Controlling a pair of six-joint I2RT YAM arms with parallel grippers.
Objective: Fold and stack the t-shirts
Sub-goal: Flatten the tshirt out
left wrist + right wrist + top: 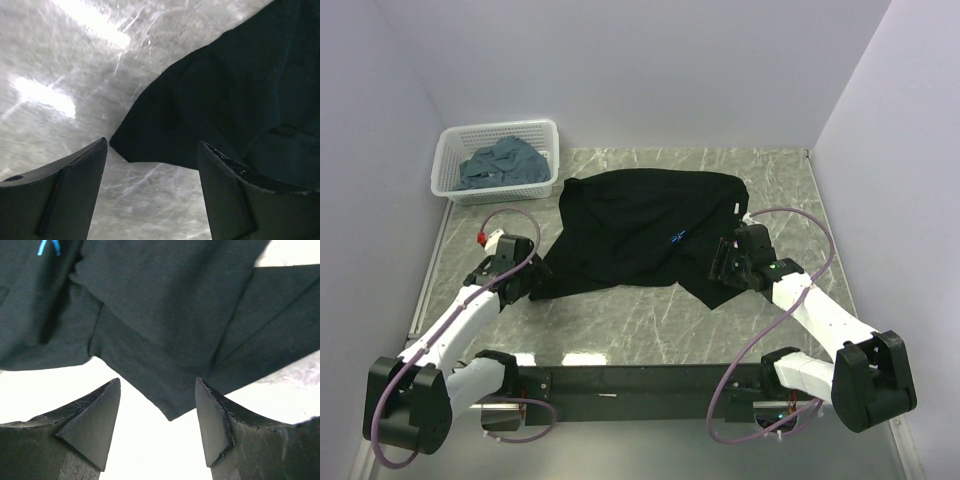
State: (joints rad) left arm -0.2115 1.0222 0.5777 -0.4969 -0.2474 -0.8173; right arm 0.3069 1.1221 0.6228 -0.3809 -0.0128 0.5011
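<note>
Overhead light fell evenly and softly on the top view, which was sharp, with a pale reflection on the surface (620, 320) near the arms' bases. In the left wrist view two white glare patches sat on the smeared, unfocused surface, and the shirt (240, 90) was nearly featureless black. The right wrist view's surface was blown out white; the right gripper (157, 420) was dark and soft.

My top camera sits high behind the arm bases (495, 378), looking down over the whole table (650, 320); both wrist cameras look close past their own fingers (65, 195); all three share the black shirt (640, 225), left wrist its near-left corner, right wrist its near-right.
</note>
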